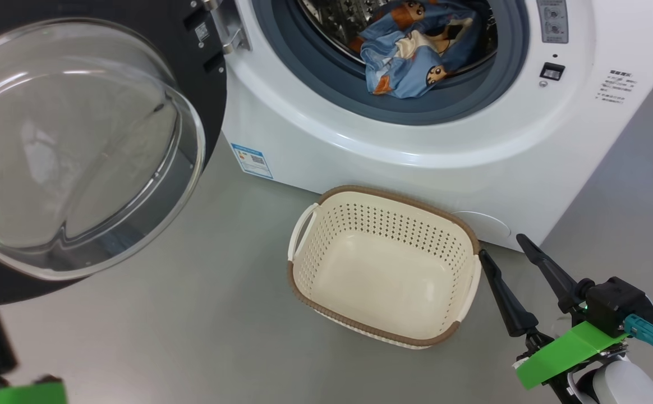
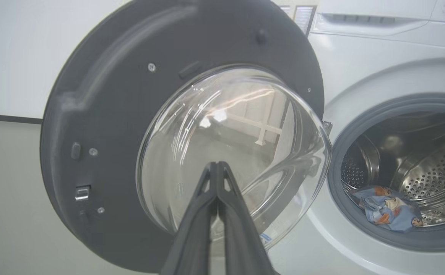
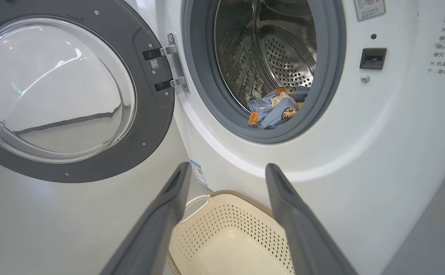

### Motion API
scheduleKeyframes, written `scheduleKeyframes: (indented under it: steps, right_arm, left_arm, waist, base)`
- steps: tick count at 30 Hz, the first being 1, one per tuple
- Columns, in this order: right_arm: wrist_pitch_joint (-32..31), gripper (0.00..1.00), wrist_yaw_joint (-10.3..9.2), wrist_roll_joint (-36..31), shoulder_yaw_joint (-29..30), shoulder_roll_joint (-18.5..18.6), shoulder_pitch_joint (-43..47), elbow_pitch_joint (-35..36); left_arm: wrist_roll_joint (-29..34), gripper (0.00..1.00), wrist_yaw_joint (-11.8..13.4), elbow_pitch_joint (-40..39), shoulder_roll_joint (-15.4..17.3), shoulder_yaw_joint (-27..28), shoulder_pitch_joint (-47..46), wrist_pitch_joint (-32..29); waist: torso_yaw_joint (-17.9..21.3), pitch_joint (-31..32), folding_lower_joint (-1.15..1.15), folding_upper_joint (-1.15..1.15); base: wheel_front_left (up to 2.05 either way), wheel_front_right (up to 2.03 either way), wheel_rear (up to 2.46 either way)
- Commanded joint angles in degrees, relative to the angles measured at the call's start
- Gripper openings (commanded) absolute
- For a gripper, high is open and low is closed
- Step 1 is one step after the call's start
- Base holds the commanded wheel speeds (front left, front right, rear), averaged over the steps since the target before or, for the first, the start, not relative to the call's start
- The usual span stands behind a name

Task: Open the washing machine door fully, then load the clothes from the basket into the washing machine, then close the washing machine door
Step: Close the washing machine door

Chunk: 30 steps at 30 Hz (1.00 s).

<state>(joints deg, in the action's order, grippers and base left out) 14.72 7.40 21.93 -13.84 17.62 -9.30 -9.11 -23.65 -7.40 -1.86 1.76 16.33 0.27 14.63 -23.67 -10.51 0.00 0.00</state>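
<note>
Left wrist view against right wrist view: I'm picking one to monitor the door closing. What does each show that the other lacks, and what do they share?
Left wrist view: the shut left end effector, pointed at the glass of the washing machine door. Right wrist view: the open right end effector above the empty basket. Shared: the door standing open and the clothes lying in the drum.

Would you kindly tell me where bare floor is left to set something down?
Free: grey floor between the open washing machine door and the basket, and the basket's bottom. Crowded: right of the basket, by the right gripper.
</note>
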Motion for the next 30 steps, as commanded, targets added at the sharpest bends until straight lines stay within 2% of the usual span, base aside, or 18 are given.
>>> scheduleKeyframes:
  steps: [1, 5, 6, 12, 14, 15, 20, 24, 30]
  right_arm:
    - [0.3, 1.0, 0.09, 0.6, -0.8, -0.1, 0.4, 1.3]
    - [0.3, 1.0, 0.09, 0.5, -0.6, -0.4, 0.5, 1.3]
    - [0.3, 1.0, 0.09, 0.5, -0.6, -0.6, 0.6, 1.3]
    - [0.3, 1.0, 0.09, 0.4, -1.0, -0.9, 0.1, 1.3]
    - [0.3, 1.0, 0.09, 0.4, -1.1, -0.9, 0.0, 1.4]
    - [0.3, 1.0, 0.09, 0.4, -1.1, -0.9, 0.0, 1.4]
    - [0.3, 1.0, 0.09, 0.5, -1.6, -0.9, -0.4, 1.4]
    - [0.3, 1.0, 0.09, 0.4, -2.2, -0.6, -1.0, 1.4]
    - [0.3, 1.0, 0.09, 0.5, -3.7, -0.1, -2.1, 1.2]
  left_arm:
    - [-0.2, 0.0, 0.0, -3.0, 1.1, 3.0, -2.6, 0.4]
    - [-3.3, 0.0, -0.1, -7.0, 4.0, 6.1, -5.1, 0.4]
    - [-6.2, 0.0, -0.1, -7.5, 6.6, 7.9, -7.1, 0.4]
    - [-16.0, 0.0, -0.1, -2.8, 17.7, 11.9, -14.2, 0.4]
    - [-20.1, 0.0, -0.1, 0.4, 21.1, 12.6, -17.1, 0.4]
    - [-20.1, 0.0, -0.1, 0.4, 21.1, 12.6, -17.1, 0.4]
    - [-29.3, 0.0, -0.1, 10.8, 29.6, 12.9, -24.3, 0.0]
    - [-33.6, 0.0, -0.1, 19.8, 35.9, 10.7, -30.0, -2.2]
    - [-41.3, 0.0, -0.1, 32.2, 42.5, 6.9, -38.1, -11.7]
  waist:
    - [-0.3, -0.1, 0.0, 0.0]
    - [-0.8, -0.2, 0.0, 0.0]
    - [-1.0, -0.3, 0.0, 0.0]
    - [-1.2, -1.1, 0.0, 0.0]
    - [-1.1, -1.3, 0.0, 0.0]
    - [-1.1, -1.3, 0.0, 0.0]
    - [-0.8, -2.1, 0.0, 0.0]
    - [-0.6, -3.1, 0.0, 0.0]
    - [0.0, -4.7, 0.0, 0.0]
  base:
    - [0.0, 0.0, 0.0]
    - [0.0, 0.0, 0.0]
    - [0.0, 0.0, 0.0]
    - [0.0, 0.0, 0.0]
    - [0.0, 0.0, 0.0]
    - [0.0, 0.0, 0.0]
    - [0.0, 0.0, 0.0]
    - [0.0, 0.0, 0.0]
    - [0.0, 0.0, 0.0]
